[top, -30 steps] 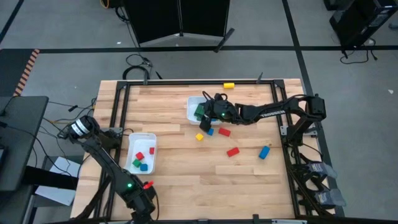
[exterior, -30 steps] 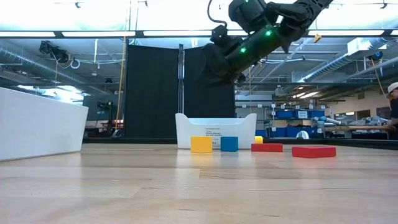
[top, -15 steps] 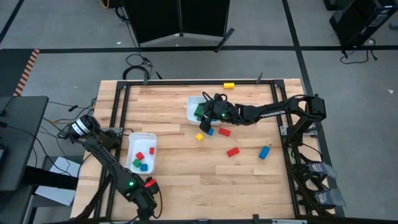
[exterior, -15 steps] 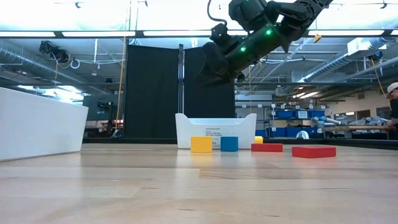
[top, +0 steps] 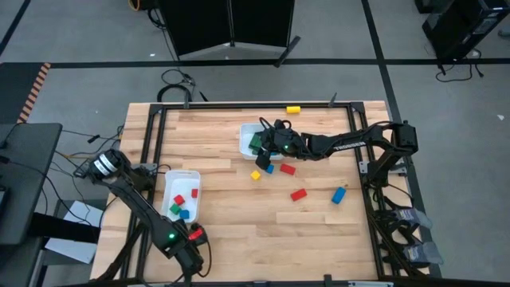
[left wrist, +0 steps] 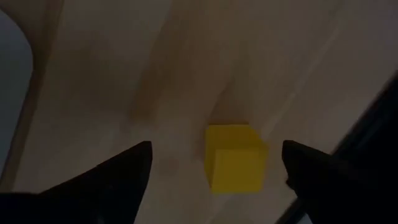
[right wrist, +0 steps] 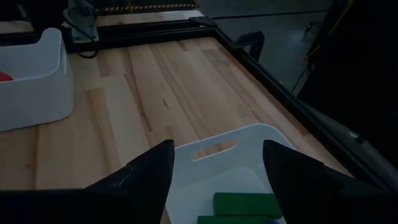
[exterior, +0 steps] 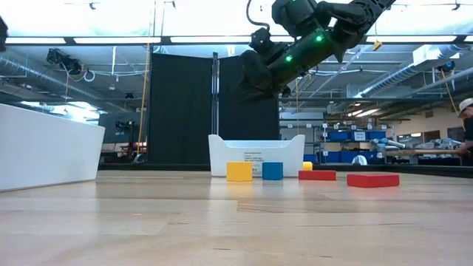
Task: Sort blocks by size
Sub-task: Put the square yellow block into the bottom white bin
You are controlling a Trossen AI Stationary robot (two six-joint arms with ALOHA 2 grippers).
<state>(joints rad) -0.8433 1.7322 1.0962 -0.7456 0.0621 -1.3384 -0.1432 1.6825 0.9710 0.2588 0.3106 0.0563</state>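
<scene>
Table [top: 239,231]: wood, framed. Far tray [top: 247,137] holds green bars [right wrist: 245,204]; near tray [top: 170,185] holds small cubes. Right gripper [right wrist: 217,171] hangs spread and empty over the far tray. Left gripper [left wrist: 214,168], fingers spread, straddles a yellow cube [left wrist: 235,157] by the table's near edge. Risks: off-centre closing could knock the cube off; loose blocks [top: 299,194] remain unsorted mid-table.

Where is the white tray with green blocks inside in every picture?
High view: white tray mid-table, under the right gripper.
Low view: centre, behind the yellow cube.
Left wrist view: not in it.
Right wrist view: bottom, between the dark fingers.
Shared landmark: the right gripper hanging over it.
</scene>
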